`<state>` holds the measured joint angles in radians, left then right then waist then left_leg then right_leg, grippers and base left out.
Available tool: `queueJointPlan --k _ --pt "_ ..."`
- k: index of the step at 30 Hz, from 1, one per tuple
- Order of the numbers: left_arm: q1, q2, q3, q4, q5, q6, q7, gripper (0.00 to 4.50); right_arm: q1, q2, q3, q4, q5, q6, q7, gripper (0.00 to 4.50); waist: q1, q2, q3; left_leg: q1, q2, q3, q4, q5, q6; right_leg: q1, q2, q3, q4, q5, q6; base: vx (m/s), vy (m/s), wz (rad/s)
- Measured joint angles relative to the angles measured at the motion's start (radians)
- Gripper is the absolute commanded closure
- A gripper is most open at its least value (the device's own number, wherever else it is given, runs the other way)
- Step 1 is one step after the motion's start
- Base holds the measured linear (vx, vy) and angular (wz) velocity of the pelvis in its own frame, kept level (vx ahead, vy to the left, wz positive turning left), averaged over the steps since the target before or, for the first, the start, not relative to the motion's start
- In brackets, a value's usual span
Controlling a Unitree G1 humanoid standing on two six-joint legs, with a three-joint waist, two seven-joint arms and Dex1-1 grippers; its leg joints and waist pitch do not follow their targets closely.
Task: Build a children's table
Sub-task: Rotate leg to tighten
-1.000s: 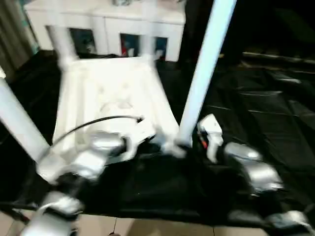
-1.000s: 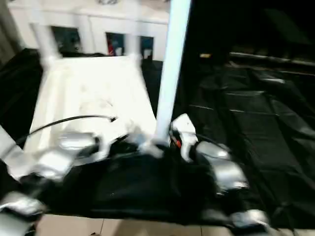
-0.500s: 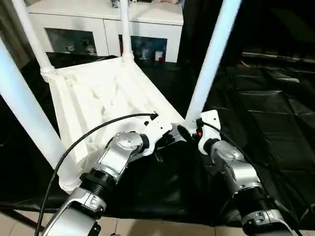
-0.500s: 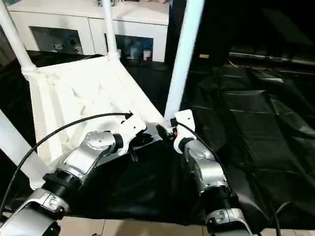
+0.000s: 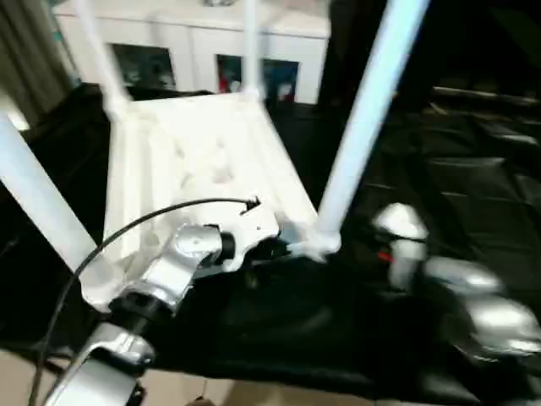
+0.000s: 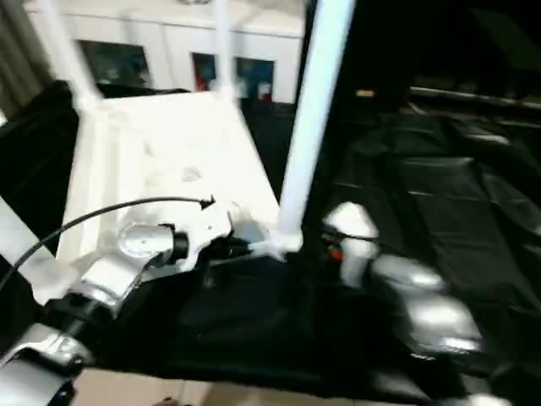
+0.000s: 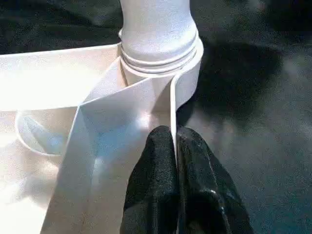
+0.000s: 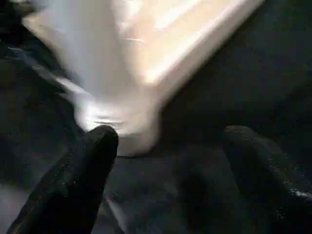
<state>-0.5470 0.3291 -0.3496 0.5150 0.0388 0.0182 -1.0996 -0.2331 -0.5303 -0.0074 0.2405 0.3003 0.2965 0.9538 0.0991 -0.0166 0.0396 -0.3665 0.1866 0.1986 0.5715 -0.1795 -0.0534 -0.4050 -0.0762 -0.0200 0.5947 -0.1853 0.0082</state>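
Note:
The white tabletop [image 5: 194,161] lies upside down on black cloth, ribbed underside up, with four white legs standing in its corner sockets. The near right leg [image 5: 363,110] rises from the socket [image 7: 158,48] closest to my grippers. My left gripper [image 7: 174,139] is shut on the tabletop's thin rim wall just beside that socket, and it also shows at the near edge [image 5: 272,249]. My right gripper [image 8: 171,134] is open with its fingers wide apart, a short way to the right of the socket [image 8: 122,122] and touching nothing.
A white cabinet [image 5: 194,51] with glass doors stands behind the tabletop. Black cloth [image 5: 456,169] covers the work surface to the right. A black cable [image 5: 144,220] arcs over my left forearm. Light floor [image 5: 17,372] shows past the near edge.
The head camera has shifted. My right gripper has drawn back to the right, away from the near right leg's base. My left gripper still pinches the rim.

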Motion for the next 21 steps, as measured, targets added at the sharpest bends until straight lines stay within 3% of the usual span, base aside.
queueJointPlan --k 8,18,19,21 --pt "0.036 0.023 -0.037 -0.059 -0.054 -0.017 -0.179 4.5 0.001 0.002 -0.055 0.087 -0.017 -0.036 -0.103 0.7 0.006 0.009 0.0 0.001 0.001 0.001 0.001 0.0 0.0 0.001 -0.001 0.0 0.002 0.0 0.0 0.0 0.0 0.0" --pt "0.041 0.023 -0.06 -0.069 -0.066 -0.048 -0.26 4.5 0.001 0.057 -0.043 0.087 -0.032 -0.068 -0.143 0.7 0.002 0.017 0.001 0.0 0.001 0.001 0.002 0.0 0.0 0.0 -0.001 0.0 0.002 0.0 0.0 0.0 0.0 0.0" --pt "0.036 0.021 -0.06 -0.056 -0.066 -0.059 -0.26 4.05 -0.002 0.064 -0.044 0.087 -0.032 -0.071 -0.15 0.66 0.001 0.017 0.001 0.0 0.001 0.001 0.002 0.0 0.0 0.0 -0.001 0.0 0.002 0.0 0.0 0.0 0.0 0.0" --pt "0.029 0.018 -0.055 -0.038 -0.072 -0.064 -0.259 3.93 -0.01 0.081 -0.044 0.087 -0.032 -0.075 -0.164 0.66 -0.002 0.018 0.001 0.0 0.001 0.001 0.003 0.0 0.0 0.0 -0.001 0.0 0.002 0.0 0.0 0.0 0.0 0.0"
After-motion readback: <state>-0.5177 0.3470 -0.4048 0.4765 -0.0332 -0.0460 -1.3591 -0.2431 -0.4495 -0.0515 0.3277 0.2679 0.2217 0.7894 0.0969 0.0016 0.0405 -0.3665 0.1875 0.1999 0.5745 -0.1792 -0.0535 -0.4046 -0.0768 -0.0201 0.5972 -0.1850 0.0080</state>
